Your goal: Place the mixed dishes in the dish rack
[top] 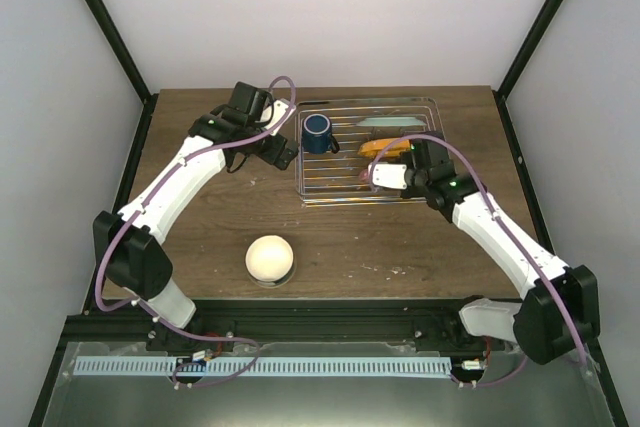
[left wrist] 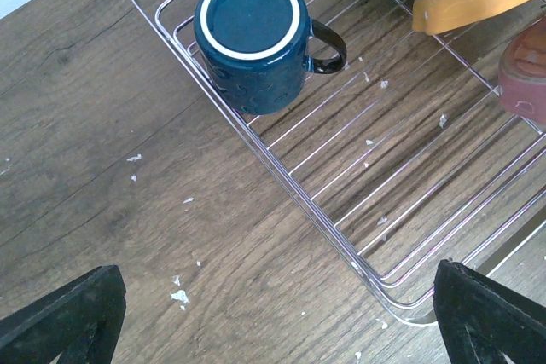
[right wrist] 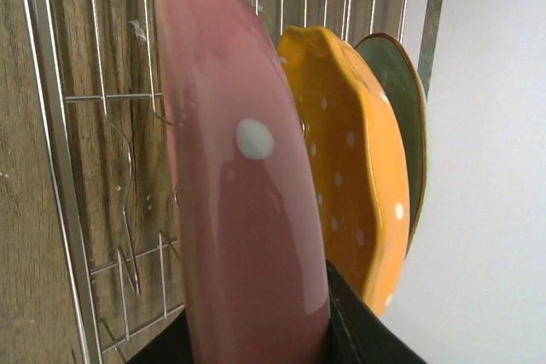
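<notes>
**While I hold the pink plate [right wrist: 239, 210], tipping is the risk**

It stands on edge at the right side of the rack [top: 330, 177], just beside the orange plate [right wrist: 350, 168], with my right gripper [top: 375, 175] clenched on its rim. If I let go before it seats between prongs [right wrist: 128, 202], it could topple onto its neighbour. My left gripper [left wrist: 273, 321] hangs released near the mug [left wrist: 252, 36].

Left pincer [left wrist: 273, 321] spread wide, right pincer [top: 366, 175] clamped.

Left arm [top: 185, 172]: showing white shells, black joints | right arm [top: 500, 237]: showing same finish | purple cables [top: 100, 272]: looping along both arms | green indicator lights [top: 212, 120]: glowing near wrists
</notes>
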### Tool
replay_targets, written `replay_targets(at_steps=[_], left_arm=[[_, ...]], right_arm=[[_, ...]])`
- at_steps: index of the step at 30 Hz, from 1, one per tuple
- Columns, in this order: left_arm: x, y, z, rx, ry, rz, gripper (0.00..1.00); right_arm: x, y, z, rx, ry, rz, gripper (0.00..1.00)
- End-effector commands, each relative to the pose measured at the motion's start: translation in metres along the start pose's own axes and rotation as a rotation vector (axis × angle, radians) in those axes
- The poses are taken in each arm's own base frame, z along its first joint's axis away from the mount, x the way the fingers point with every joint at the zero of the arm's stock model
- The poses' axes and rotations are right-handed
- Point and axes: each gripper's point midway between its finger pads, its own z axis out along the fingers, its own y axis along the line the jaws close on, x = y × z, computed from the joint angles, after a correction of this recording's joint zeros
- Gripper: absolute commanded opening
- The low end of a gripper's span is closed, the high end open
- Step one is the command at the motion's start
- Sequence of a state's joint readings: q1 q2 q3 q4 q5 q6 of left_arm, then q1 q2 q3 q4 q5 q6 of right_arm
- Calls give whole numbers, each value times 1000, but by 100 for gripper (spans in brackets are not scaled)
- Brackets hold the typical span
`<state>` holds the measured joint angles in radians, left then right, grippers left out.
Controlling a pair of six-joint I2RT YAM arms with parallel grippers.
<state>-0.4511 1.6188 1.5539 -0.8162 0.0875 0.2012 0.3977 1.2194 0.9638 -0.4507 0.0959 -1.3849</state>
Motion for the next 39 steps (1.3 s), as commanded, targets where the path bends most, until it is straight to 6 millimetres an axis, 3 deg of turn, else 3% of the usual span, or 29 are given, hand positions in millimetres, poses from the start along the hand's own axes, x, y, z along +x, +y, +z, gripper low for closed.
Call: replay_targets(at_steps=[1, 8, 14, 19, 26, 30, 34, 39], left_arm=[[1, 0, 3, -1, 7, -9, 100], [1, 0, 4, 0, 8, -7, 100], [2, 0, 6, 5, 13, -1, 100], [5, -2, 6, 14, 19, -4, 100], [14, -23, 5, 126, 30, -68, 100], [29, -27, 6, 143, 73, -96, 100], [43, -29, 2, 139, 119, -117, 100], [70, -30, -4, 125, 237, -200, 100]], right_arm=[[-11, -46, -9, 169, -39, 43, 19], [-7, -38, -6, 133, -18, 69, 42], [1, -31, -7, 104, 29, 96, 52], [-29, -39, -33, 56, -129, 197, 67], [-69, 10, -38, -183, -197, 242, 71], [-88, 31, -40, -286, -236, 267, 71], [-112, 16, -45, -272, -342, 344, 72], [-129, -33, -40, -159, -412, 507, 75]])
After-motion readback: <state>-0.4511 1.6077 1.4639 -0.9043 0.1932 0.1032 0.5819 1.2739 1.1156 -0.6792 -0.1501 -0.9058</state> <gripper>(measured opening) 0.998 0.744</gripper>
